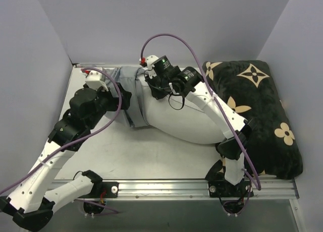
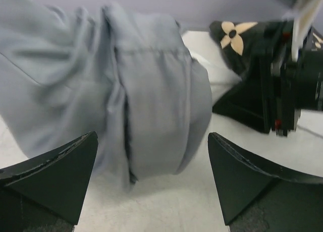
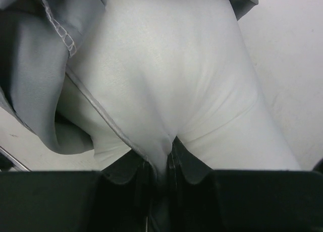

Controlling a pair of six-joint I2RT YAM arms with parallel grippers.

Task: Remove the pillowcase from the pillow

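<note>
The white pillow (image 1: 186,121) lies across the middle of the table. The grey pillowcase (image 1: 132,80) is bunched over its far left end. My right gripper (image 1: 154,88) is shut on a pinch of the pillow's white fabric (image 3: 171,80); in the right wrist view (image 3: 166,151) the grey pillowcase's hem (image 3: 35,65) hangs to the left. My left gripper (image 1: 126,100) is open beside the bunched pillowcase. In the left wrist view (image 2: 152,141) the grey folds (image 2: 151,91) lie between and just beyond its spread fingertips (image 2: 86,146), not gripped. A strip of the pillow (image 2: 212,70) shows behind them.
A black plush cushion with tan flowers (image 1: 262,111) lies along the right side, touching the pillow. Grey walls close in the left, back and right. A metal rail (image 1: 166,189) runs along the near edge. The right arm (image 2: 282,85) stands close on the left gripper's right.
</note>
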